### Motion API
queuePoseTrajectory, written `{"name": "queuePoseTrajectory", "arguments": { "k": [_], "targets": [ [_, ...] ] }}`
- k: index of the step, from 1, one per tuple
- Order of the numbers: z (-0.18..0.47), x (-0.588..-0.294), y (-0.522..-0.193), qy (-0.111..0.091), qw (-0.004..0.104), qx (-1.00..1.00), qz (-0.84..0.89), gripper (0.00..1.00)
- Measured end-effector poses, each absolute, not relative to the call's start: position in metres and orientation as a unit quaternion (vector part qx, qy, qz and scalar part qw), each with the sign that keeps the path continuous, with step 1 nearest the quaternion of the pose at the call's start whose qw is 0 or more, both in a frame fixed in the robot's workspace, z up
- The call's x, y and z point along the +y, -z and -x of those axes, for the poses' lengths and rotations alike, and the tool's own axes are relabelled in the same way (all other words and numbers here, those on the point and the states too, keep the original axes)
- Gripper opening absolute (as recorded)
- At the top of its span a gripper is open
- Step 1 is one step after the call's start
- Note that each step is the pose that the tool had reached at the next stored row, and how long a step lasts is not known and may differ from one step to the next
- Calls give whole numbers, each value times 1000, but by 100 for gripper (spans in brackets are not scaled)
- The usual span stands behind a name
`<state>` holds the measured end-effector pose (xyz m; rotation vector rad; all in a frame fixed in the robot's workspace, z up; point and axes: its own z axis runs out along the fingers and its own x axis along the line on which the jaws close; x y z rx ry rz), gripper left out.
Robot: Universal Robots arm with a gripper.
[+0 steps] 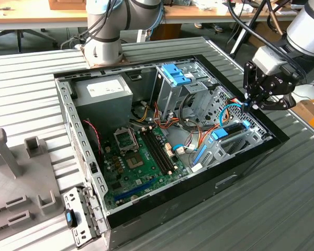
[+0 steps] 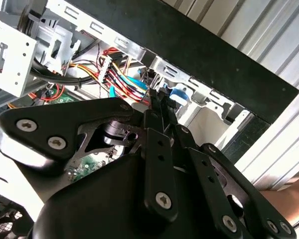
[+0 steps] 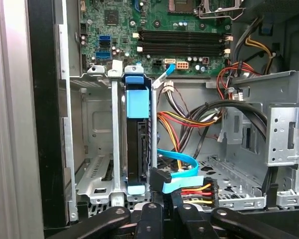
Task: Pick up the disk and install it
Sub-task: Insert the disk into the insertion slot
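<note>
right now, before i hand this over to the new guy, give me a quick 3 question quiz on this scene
1. True or false: the disk stands edge-on in the metal drive bay.
2. The gripper is nearest to: A the power supply; B the drive bay; C the memory slots.
3. What colour are the tabs at the disk's ends?
Key: 1 true; 2 B; 3 blue.
</note>
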<state>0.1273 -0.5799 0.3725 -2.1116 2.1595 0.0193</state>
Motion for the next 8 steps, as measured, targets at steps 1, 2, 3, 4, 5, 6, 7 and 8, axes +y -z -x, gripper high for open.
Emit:
{"name": "queuePoseTrajectory", "arguments": {
  "k": [1,2,3,4,5,6,7,8],
  "targets": [
    [-127,-582,-373,-6,60,714,698,17],
    [-126,-583,-373,-6,60,714,698,17],
    [-126,-583,-373,-6,60,714,698,17],
    [-124,-583,-373,-6,60,714,698,17],
    [-121,-583,-372,-6,60,714,698,17],
    [-116,-584,-372,-6,60,714,698,17],
    [-115,-584,-372,-6,60,714,698,17],
    [-115,-584,-372,-6,60,714,698,17]
  ]
}}
